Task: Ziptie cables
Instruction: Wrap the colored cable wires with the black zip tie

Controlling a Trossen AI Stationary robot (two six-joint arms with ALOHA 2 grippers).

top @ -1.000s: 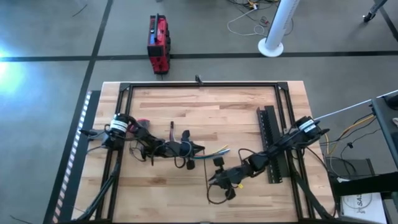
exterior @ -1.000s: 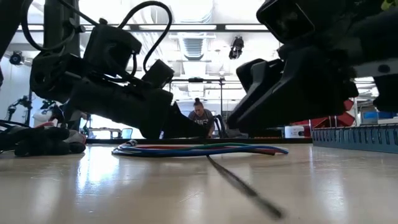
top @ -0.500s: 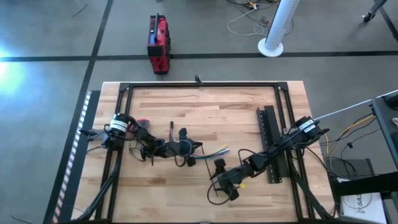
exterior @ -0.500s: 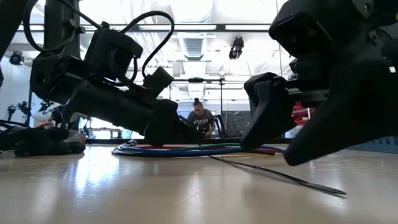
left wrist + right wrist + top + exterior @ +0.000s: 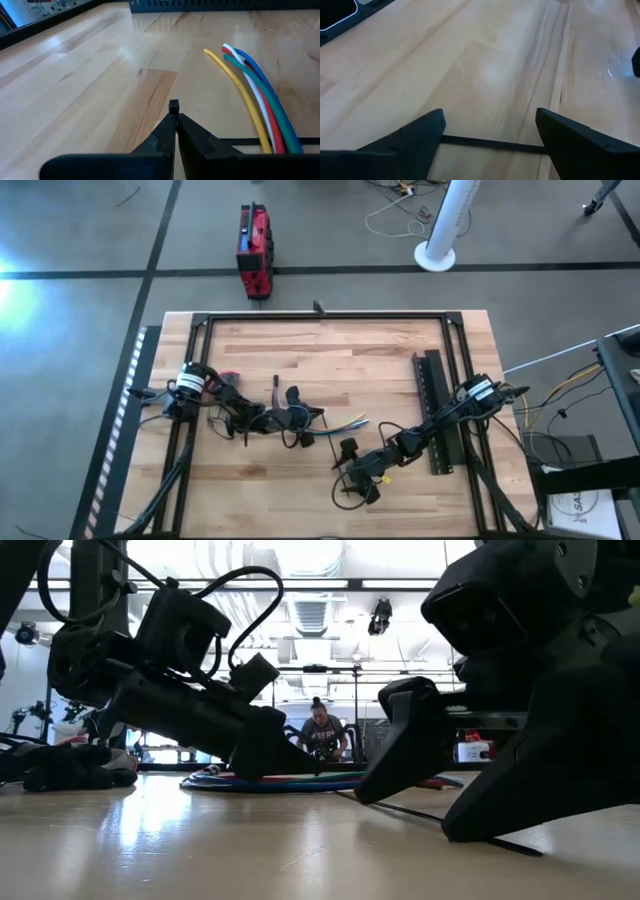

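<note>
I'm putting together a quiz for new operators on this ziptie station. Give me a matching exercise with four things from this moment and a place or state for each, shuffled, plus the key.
Things:
1. left gripper
2. right gripper
3. ziptie
4. cables

States:
A. lying flat on the table between two open fingers
B. coloured ends fanned out on the wood
C. fingers wide apart, low over the table
D. fingers closed together, beside the wires

Pairs: 1-D, 2-C, 3-A, 4-B
</note>
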